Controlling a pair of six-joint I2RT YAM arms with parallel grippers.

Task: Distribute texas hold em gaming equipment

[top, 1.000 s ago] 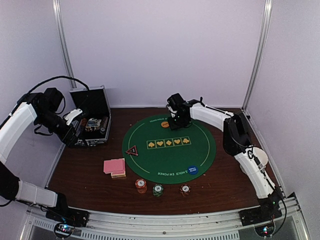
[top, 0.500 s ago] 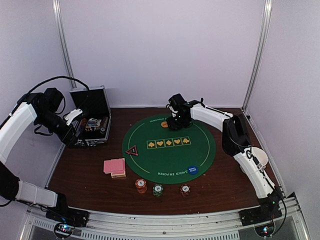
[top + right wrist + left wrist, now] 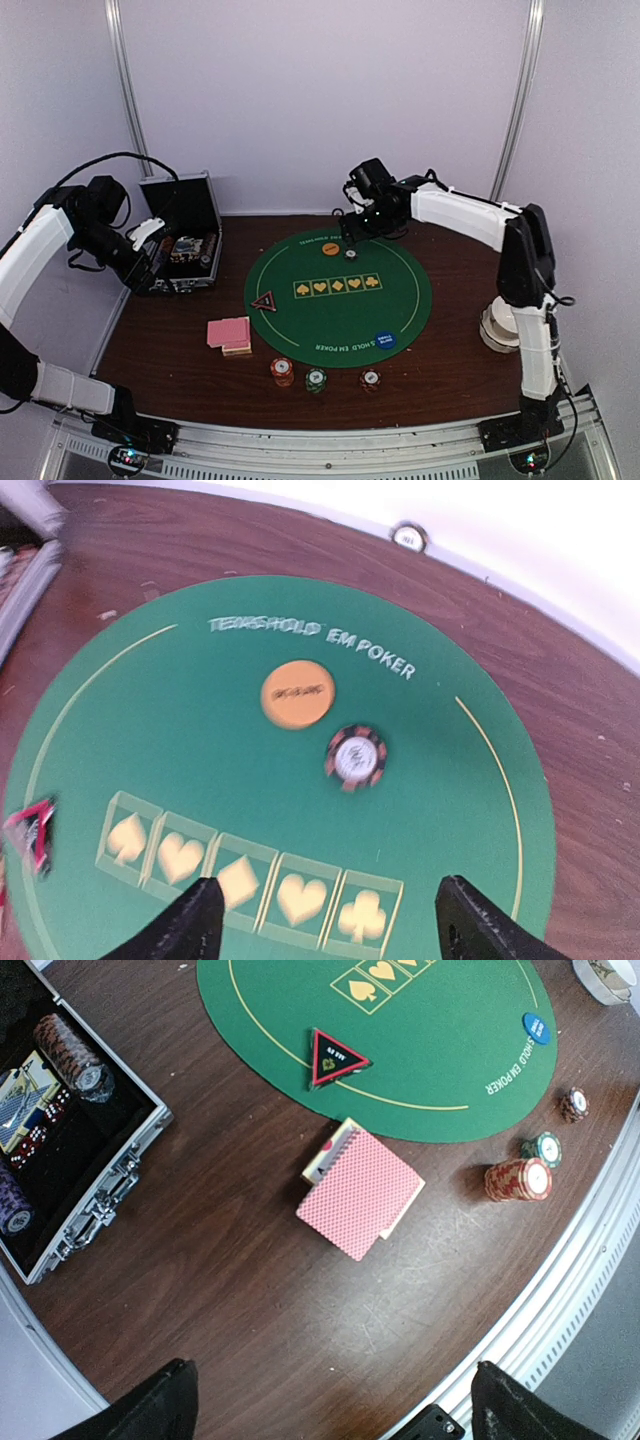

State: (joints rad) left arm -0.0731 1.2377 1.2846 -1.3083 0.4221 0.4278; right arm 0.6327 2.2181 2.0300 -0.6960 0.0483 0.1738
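**Markers laid, cards undealt, case still stocked**

Top view: on the round green mat (image 3: pixel 400 290) at mid-frame lie one orange disc (image 3: pixel 330 248), one lone chip (image 3: pixel 351 254) just beside it, one black-red triangle (image 3: pixel 264 301) at the left rim and one blue disc (image 3: pixel 386 340) at the lower right. Below the mat, on the brown surface (image 3: pixel 450 370), stand three chip stacks: a red stack (image 3: pixel 282 370), a green stack (image 3: pixel 316 379) and a small dark stack (image 3: pixel 370 378). One pile of pink-backed cards (image 3: pixel 229 333) sits lower left of the mat. The right gripper (image 3: pixel 352 236) hangs over the lone chip. The open case (image 3: pixel 190 215) is at the upper left.

Left wrist view: the left gripper (image 3: pixel 340 1410) has its fingers wide apart at the bottom edge, with nothing between them. At the left of the frame the case holds at least two chip rolls (image 3: pixel 75 1055). The cards lie in a single skewed pile at centre.

Right wrist view: the right gripper's fingers are spread wide and empty. The lone chip lies at centre, close to the orange disc but apart from it.

Judged from this, the markers look placed and the chips partly handed out. Dealing the cards and emptying the case are left to do.
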